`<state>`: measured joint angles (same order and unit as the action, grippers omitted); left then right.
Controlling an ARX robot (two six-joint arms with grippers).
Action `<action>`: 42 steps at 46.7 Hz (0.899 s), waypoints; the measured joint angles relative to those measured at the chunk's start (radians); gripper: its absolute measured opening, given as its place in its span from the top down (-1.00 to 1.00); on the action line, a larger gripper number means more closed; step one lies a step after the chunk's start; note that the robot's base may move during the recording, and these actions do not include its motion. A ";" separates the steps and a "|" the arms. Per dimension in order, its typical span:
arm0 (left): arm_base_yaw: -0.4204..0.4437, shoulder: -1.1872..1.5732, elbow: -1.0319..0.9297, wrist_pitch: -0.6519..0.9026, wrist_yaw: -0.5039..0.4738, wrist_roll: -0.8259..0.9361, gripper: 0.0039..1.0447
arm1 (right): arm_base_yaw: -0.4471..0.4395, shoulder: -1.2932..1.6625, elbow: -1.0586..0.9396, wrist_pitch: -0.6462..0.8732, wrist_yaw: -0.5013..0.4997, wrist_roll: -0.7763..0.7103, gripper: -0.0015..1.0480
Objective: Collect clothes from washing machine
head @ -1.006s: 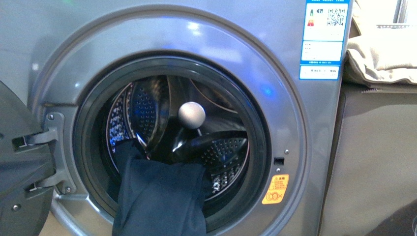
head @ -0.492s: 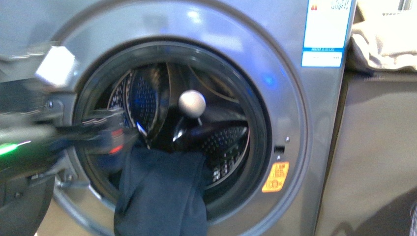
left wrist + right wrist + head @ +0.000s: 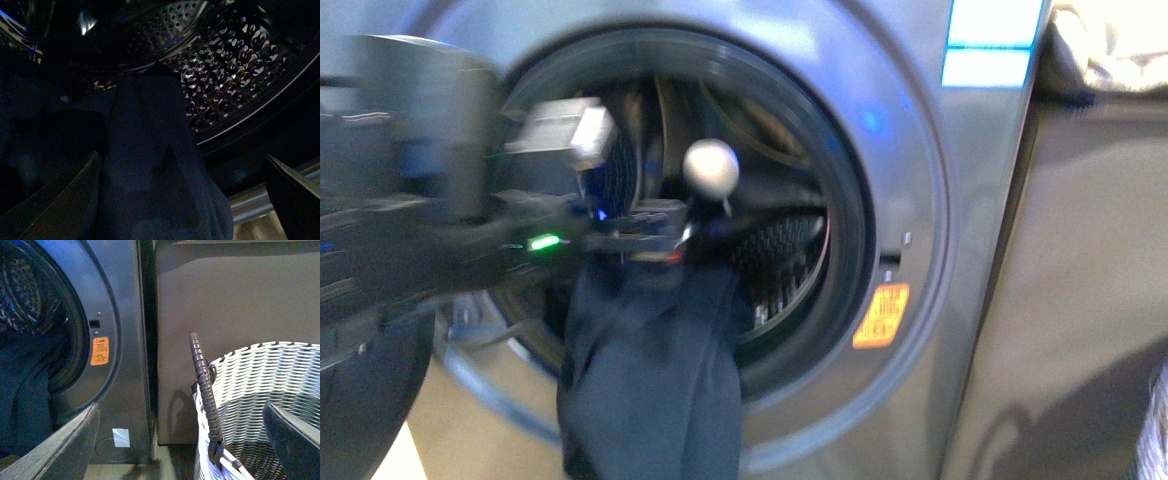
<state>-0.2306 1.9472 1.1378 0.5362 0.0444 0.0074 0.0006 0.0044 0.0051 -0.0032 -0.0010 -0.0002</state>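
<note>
The grey washing machine fills most of the front view, and its round porthole is open, so the shiny perforated drum shows inside. To the right of the machine stands a plain dark brownish panel, just beside its side wall. In the right wrist view a grey-white woven basket with a dark wrapped handle stands in front of this panel, near the machine but apart from it. The clothes, one limp dark navy garment, hang out of the porthole over its lower rim; the upper end lies inside the drum and the lower end falls down the front of the machine. The left arm comes in from the left side, very blurred, and its left end effector is inside the porthole, just above the upper part of the garment. In the left wrist view its two fingers stand wide apart, so it is released, and the cloth shows between them without being pinched. The right end effector is also released, its fingers spread wide, and it holds nothing. A grey ball shows inside the drum. An orange sticker sits right of the porthole, and a blue-white label is at the upper right corner of the front.
</note>
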 joint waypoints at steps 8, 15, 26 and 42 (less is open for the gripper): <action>-0.011 0.092 0.134 -0.082 -0.017 0.020 -0.88 | 0.000 0.000 0.000 0.000 0.000 0.000 -0.86; -0.004 0.181 0.266 -0.203 -0.071 0.044 -0.88 | 0.000 0.000 0.000 0.000 0.000 0.000 -0.86; 0.013 0.287 0.373 -0.279 -0.133 0.106 -0.88 | 0.000 0.000 0.000 0.000 0.000 0.000 -0.86; 0.018 0.373 0.450 -0.430 -0.138 0.071 -0.88 | 0.000 0.000 0.000 0.000 0.000 0.000 -0.86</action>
<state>-0.2123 2.3199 1.5879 0.1059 -0.0937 0.0788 0.0006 0.0044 0.0051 -0.0032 -0.0010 -0.0002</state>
